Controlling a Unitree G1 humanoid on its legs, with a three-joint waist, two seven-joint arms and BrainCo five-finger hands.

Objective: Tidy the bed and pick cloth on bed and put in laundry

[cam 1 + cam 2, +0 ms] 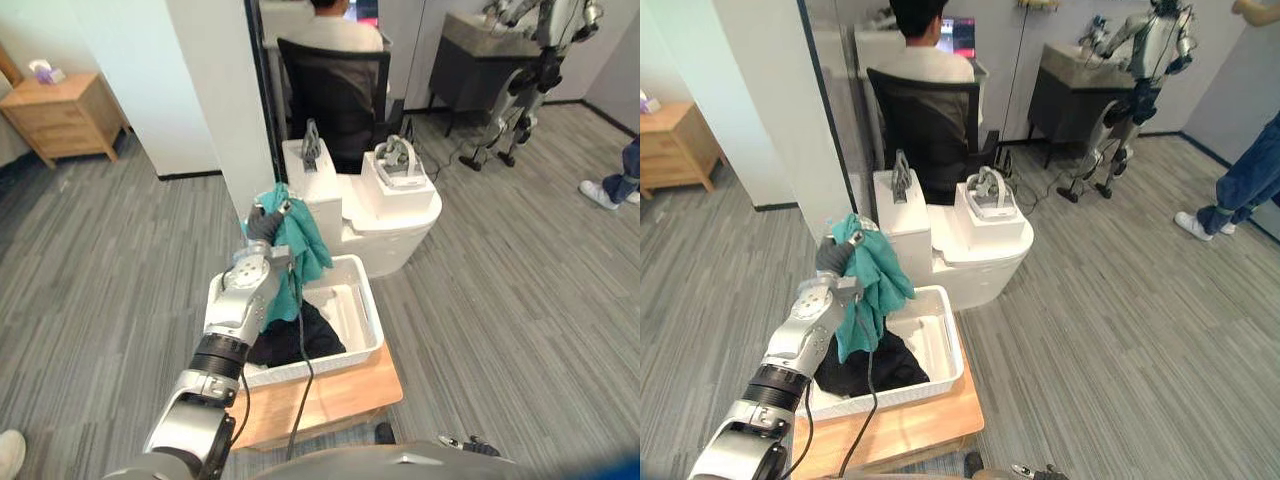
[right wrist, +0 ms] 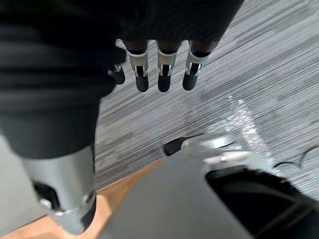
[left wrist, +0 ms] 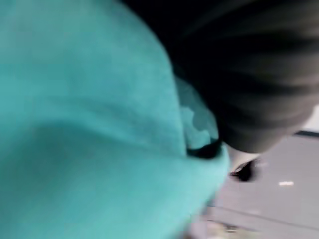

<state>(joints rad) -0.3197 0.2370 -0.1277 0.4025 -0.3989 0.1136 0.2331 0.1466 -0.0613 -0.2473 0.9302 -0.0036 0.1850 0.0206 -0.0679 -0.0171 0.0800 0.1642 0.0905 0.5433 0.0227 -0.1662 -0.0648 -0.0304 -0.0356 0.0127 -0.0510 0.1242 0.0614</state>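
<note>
Left hand (image 1: 263,224) is up above the far-left corner of the white tub (image 1: 371,300), clenched on the bunched top of a teal cloth (image 1: 303,252). From my seat that grasp looks sound: the cloth hangs down from it in one long fold, and its tail reaches inside the tub, right by the dark garment (image 1: 292,342) already lying there. So I judge the step in hand to be the drop, and the care lies in where the fold lands. I would carry the hand a little to the right, toward the middle of the tub, before letting go, since at present the cloth hangs close to the left wall and part of it could drape over the rim. Then I would lower it until most of the fold rests on the dark garment, open the fingers fully, and lift straight up so no fingertip drags the fabric out again. The tub covers much of the wooden bench (image 1: 345,393), so I would avoid nudging it. Over on the right, the right hand (image 2: 164,74) hangs above the floor, fingers straight, holding nothing.
</note>
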